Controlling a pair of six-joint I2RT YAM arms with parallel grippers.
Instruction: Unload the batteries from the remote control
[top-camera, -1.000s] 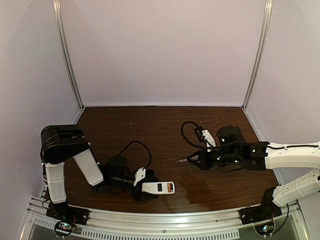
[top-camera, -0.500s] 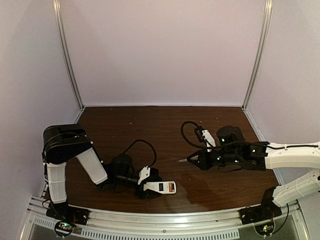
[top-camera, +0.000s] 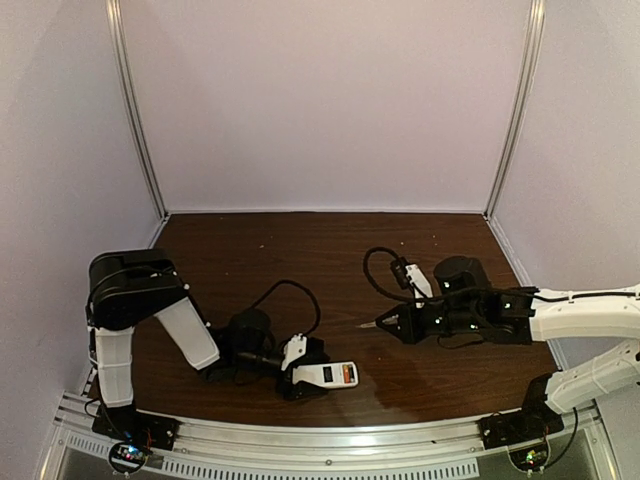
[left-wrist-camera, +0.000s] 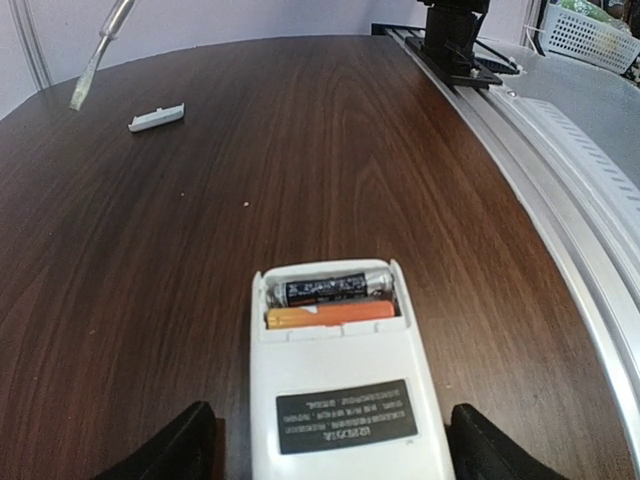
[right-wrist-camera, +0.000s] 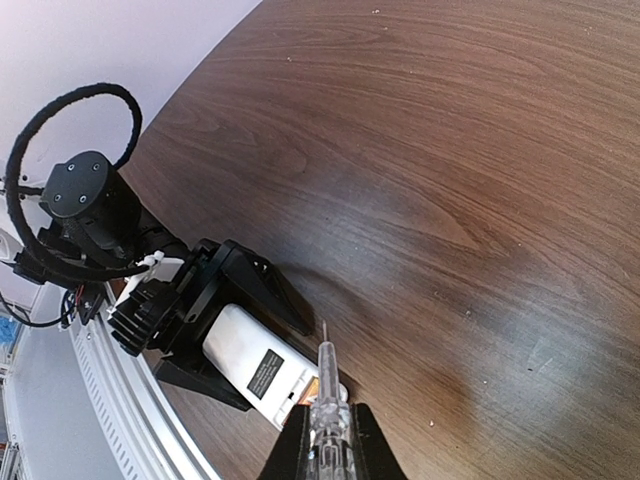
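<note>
Left wrist view: remote control (left-wrist-camera: 340, 400) lies back-up on the tabletop (left-wrist-camera: 300, 150), close to the near edge, with the metal rail (left-wrist-camera: 560, 200) running alongside. Battery bay uncovered; both batteries (left-wrist-camera: 330, 300) sit inside side by side, the dark one at the end, the orange one next to it. Around the remote the left fingers (left-wrist-camera: 185, 445) stand wide, one each side, gaps showing. A dark label (left-wrist-camera: 345, 415) on the back carries white print, too small to read; battery print likewise. Bare wood stretches beyond; a white plastic piece (left-wrist-camera: 157, 118) lies well apart. Opposite, the right fingers (right-wrist-camera: 292, 448) clamp a screwdriver (right-wrist-camera: 325, 395), tip pointed toward the remote.
</note>
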